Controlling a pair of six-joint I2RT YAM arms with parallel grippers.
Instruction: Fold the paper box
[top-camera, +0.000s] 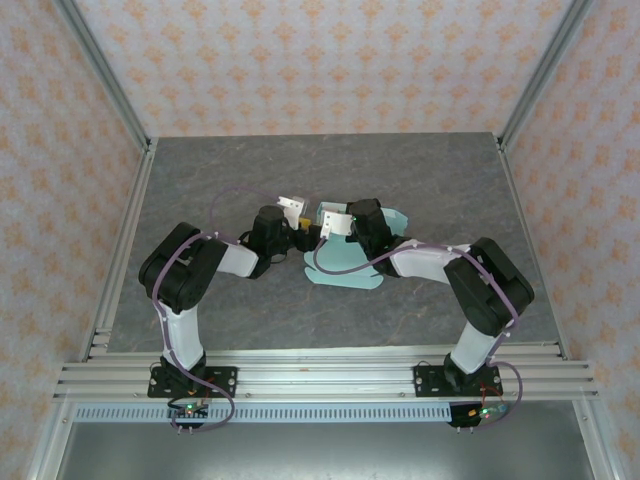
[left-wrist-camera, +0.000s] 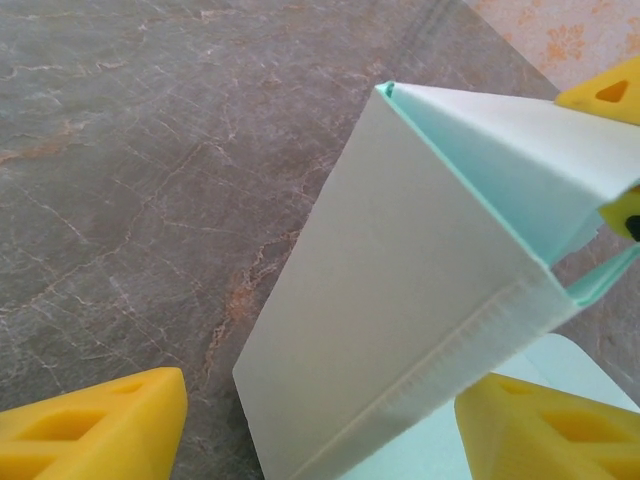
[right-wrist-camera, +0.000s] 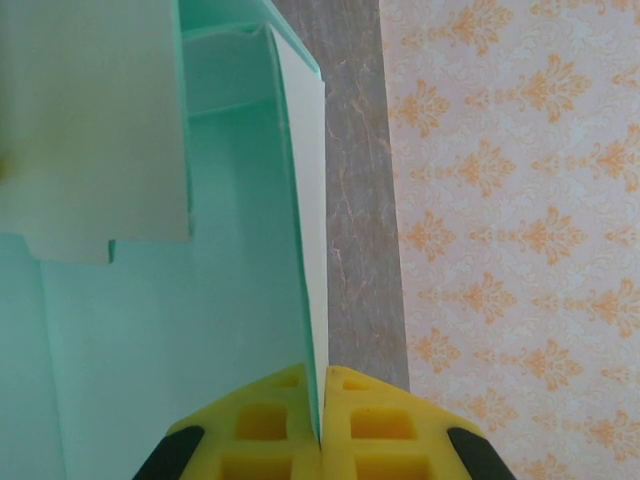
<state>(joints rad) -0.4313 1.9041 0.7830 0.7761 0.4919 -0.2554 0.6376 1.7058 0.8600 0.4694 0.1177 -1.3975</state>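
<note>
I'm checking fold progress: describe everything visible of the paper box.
The paper box is thin pale mint card, whiter on its outer face, partly folded: rounded flaps lie flat on the grey table, while creased walls stand up. The right gripper pinches one wall's edge; the open left gripper straddles a raised panel.

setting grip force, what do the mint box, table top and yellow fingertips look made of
The paper box looks like thin matte card: crisp creases, a scored fold line. The table top looks like dull grey veined stone or printed laminate. The yellow fingertips look like plastic with hollow cells.
</note>
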